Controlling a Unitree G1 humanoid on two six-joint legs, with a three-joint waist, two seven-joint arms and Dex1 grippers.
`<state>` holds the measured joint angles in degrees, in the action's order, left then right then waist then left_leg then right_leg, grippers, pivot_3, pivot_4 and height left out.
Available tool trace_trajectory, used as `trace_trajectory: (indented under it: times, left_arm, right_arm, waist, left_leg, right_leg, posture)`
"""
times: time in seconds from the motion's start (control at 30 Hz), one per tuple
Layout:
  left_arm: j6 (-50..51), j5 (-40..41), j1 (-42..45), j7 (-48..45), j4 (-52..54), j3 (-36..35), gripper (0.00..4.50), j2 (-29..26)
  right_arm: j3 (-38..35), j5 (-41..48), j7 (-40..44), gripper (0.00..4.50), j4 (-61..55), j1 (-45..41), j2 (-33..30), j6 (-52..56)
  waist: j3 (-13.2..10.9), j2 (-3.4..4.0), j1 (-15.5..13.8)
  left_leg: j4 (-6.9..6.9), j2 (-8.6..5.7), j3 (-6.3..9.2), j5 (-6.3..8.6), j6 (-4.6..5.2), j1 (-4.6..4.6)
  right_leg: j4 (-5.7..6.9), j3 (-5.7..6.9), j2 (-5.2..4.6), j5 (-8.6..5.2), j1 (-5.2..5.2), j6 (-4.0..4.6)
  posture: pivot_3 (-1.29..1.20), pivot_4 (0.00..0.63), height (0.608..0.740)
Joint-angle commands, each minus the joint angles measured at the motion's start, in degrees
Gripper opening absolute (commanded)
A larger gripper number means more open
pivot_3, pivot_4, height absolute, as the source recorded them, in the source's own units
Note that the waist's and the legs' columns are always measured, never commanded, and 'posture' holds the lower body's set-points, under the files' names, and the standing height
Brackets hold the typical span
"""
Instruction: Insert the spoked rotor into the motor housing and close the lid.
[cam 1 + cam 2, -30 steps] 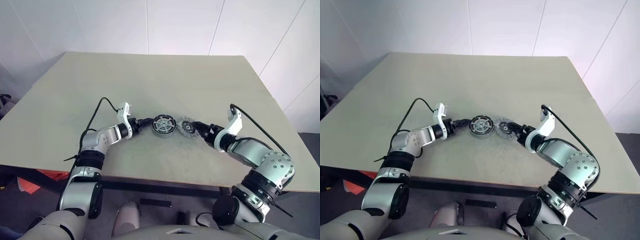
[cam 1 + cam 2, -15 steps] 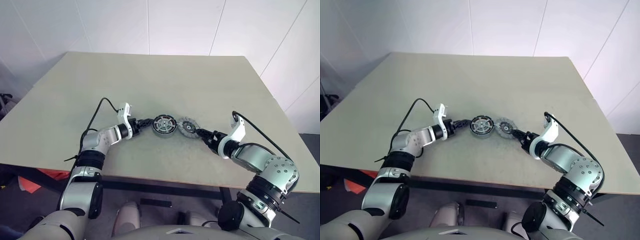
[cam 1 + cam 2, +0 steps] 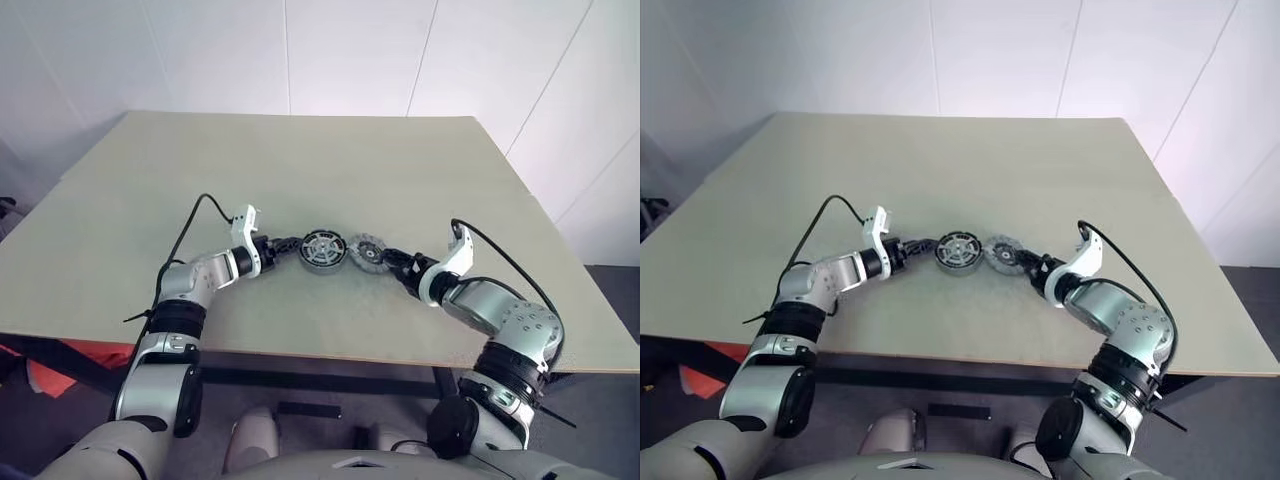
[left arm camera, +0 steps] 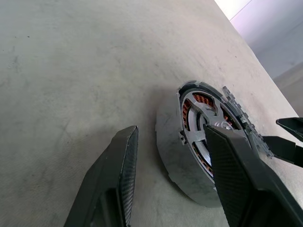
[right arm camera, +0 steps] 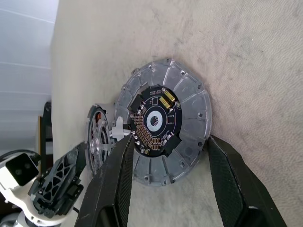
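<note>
Nearest to us, the right gripper (image 3: pixel 390 260) is reaching in from the near right toward the middle of the table, its two black fingers (image 5: pixel 116 189) standing spread apart. They are flanking the lid (image 5: pixel 189 101), a silvery-grey round metal disc with a ribbed ring and a black circuit board (image 5: pixel 156 120) at its centre. One fingertip is sitting at each side of the disc's near rim (whether the pads are actually pressing on it, I cannot tell). The lid itself is resting on the table, off the housing.

Just to the left of the lid, almost rim to rim with it, the motor housing (image 4: pixel 173 142) is sitting on the tabletop: a shallow grey metal cup with copper-brown windings showing inside. The spoked rotor (image 4: pixel 199 120), the flat wheel with pale silvery spokes and hub, is lying seated in that cup, the copper peeking through between its spokes.

On the housing's left side, the left gripper (image 3: pixel 288 243) is pointing in at it, jaws partly open. One black finger (image 4: pixel 118 179) is standing clear of the cup's wall with bare table between them, while the other is crossing in front of the rotor's face. A black cable (image 3: pixel 195 215) is looping up off the left forearm.

Beyond all this, the pale beige table (image 3: pixel 330 160) is stretching away to the white panelled wall (image 3: pixel 350 50).
</note>
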<state>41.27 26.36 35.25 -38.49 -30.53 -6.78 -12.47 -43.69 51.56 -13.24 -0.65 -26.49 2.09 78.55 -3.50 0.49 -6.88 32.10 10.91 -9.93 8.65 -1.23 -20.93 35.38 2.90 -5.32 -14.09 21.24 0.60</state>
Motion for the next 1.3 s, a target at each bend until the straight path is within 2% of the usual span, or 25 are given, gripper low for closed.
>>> trace_trajectory:
  times: [0.03,0.3,0.47,0.57,0.73,1.3]
  left_arm:
    - [0.07,0.20,0.68,-0.10,2.43,-0.47,2.39,-0.72]
    - [-0.25,0.25,0.17,0.24,2.69,-0.56,2.39,-0.42]
    - [-0.22,0.31,-0.03,0.50,2.92,-0.49,2.39,-0.05]
    - [-0.24,0.28,-0.07,0.52,2.92,-0.53,2.39,-0.05]
    - [-0.08,0.35,-0.29,0.75,3.34,-0.60,2.39,-0.05]
    - [-0.17,0.28,-0.46,0.99,3.44,-0.40,2.39,0.00]
  right_arm:
    - [2.65,-1.08,0.68,2.71,3.35,-1.39,0.10,-2.47]
    - [4.09,0.16,2.34,2.71,7.39,-4.84,0.04,-7.31]
    - [5.39,0.25,3.78,2.71,11.28,-7.81,-0.21,-10.47]
    - [6.43,0.16,4.51,2.71,12.75,-8.59,-0.48,-11.88]
    - [7.97,0.73,6.04,2.71,12.39,-8.81,-0.59,-14.53]
    - [9.98,1.50,6.35,2.71,11.28,-8.66,-1.38,-18.46]
  waist:
    - [0.00,0.00,0.02]
    - [0.00,0.00,0.21]
    - [0.00,0.00,0.04]
    - [0.00,0.01,-0.26]
    - [0.00,0.01,-0.36]
    - [-0.01,0.01,-0.32]
  left_leg:
    - [0.00,0.00,0.00,0.00,0.01,0.00]
    - [-0.01,0.00,0.02,0.01,0.02,0.00]
    - [-0.03,-0.03,-0.01,-0.01,-0.01,-0.32]
    - [-0.03,-0.05,0.00,0.07,0.12,-0.73]
    - [-0.03,-0.09,-0.01,0.19,0.30,-1.20]
    - [0.02,-0.06,0.01,0.13,0.20,-1.05]
  right_leg:
    - [-0.04,0.00,0.00,0.00,0.00,-0.01]
    - [-0.11,0.00,0.00,0.09,0.24,-0.04]
    - [-0.09,-0.01,0.00,0.39,0.59,0.09]
    - [0.03,0.01,0.03,0.79,1.00,0.58]
    - [0.00,0.08,0.09,0.91,1.32,0.41]
    - [-0.06,0.08,0.07,0.82,1.17,0.56]
  posture:
    - [0.00,0.000,0.740]
    - [0.00,0.000,0.740]
    - [0.00,0.000,0.740]
    - [0.00,0.000,0.740]
    - [0.00,0.000,0.740]
    - [0.00,0.000,0.740]
